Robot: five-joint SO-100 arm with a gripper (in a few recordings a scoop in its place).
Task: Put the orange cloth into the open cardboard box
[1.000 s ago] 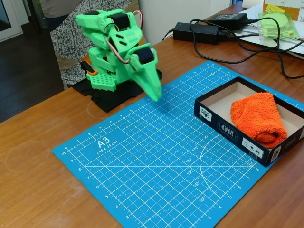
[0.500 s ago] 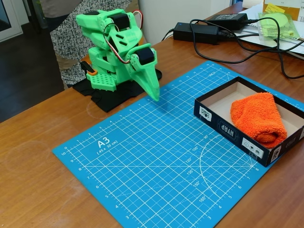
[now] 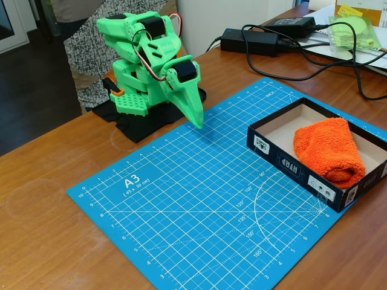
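The orange cloth, a fluffy rolled bundle, lies inside the open cardboard box toward its right side. The box is black outside and pale inside, and stands on the right part of the blue mat. My green arm is folded back over its base at the upper left. Its gripper points down at the mat's far edge, well left of the box, with the fingers together and nothing between them.
A blue A3 cutting mat covers the wooden table. Black power bricks and cables lie at the back, beside a pale green bagged item. A person stands behind the arm's base.
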